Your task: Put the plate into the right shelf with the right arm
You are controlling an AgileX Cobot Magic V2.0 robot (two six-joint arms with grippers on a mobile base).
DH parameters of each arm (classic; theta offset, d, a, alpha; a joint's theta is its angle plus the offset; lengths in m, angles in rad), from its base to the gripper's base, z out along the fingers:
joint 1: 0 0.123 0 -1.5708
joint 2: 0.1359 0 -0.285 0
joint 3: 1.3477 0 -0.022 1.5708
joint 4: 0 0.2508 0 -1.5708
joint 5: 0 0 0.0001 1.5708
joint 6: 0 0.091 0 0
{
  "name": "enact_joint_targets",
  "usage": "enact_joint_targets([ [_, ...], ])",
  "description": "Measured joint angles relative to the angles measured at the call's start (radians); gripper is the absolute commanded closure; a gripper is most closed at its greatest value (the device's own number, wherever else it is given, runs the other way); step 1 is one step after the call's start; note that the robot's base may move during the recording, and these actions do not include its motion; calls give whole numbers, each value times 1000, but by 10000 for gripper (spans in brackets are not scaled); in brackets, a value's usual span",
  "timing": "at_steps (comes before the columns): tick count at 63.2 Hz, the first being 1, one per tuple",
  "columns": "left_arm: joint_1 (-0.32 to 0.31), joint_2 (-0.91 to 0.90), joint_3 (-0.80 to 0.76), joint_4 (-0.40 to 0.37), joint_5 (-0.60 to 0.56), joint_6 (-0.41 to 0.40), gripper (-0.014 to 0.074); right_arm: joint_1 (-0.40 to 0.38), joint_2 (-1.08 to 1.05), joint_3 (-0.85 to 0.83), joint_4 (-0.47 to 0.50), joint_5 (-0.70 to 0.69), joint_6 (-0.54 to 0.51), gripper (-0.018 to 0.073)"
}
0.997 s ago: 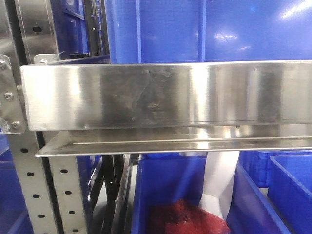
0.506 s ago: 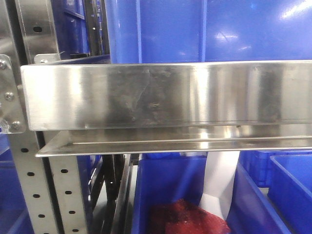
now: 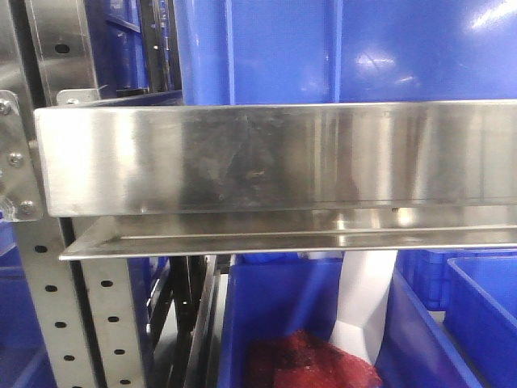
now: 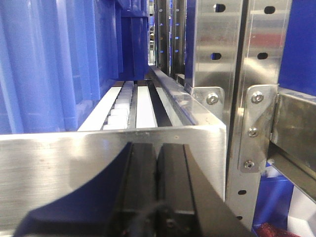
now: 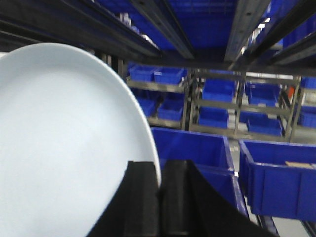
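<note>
**Plate gripped at the steel rack, not yet shelved**

The right shelf (image 3: 275, 158), a stainless-steel rack, fills the front view. Its broad brushed lip runs from 9 to 3 o'clock, with a perforated post (image 3: 81, 323) at 8 o'clock. Large blue bins (image 3: 339, 48) sit at 12 and 6 o'clock, and the lower one holds a red bundle (image 3: 307, 364).

In the right wrist view the plate (image 5: 64, 148) spreads from 7 to 11 o'clock, pale and glossy. The right pincer (image 5: 159, 170) is closed on its rim at 6 o'clock, likely so the flat face can slide in beneath the dark rails (image 5: 163, 19) overhead.

The left pincer (image 4: 157, 150), fingers pressed together and empty, faces a roller track (image 4: 123, 106). More bin racks (image 5: 217, 98) line the room beyond.
</note>
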Motion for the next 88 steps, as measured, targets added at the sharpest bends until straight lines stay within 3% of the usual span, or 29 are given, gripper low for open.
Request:
enact_joint_targets([
  [12, 0, 0, 0, 0, 0, 0, 643, -10, 213, -191, 0, 137, 0, 503],
  [23, 0, 0, 0, 0, 0, 0, 643, -65, 367, -308, 0, 251, 0, 503],
  [43, 0, 0, 0, 0, 0, 0, 643, -85, 587, -328, 2, 310, -1, 503],
  [60, 0, 0, 0, 0, 0, 0, 643, -85, 643, -328, 2, 317, -2, 487],
  [67, 0, 0, 0, 0, 0, 0, 643, -85, 645, -328, 2, 317, -2, 321],
  [78, 0, 0, 0, 0, 0, 0, 643, -85, 645, -328, 10, 328, -2, -91],
  [88, 0, 0, 0, 0, 0, 0, 643, -85, 641, -328, 10, 335, -2, -50],
])
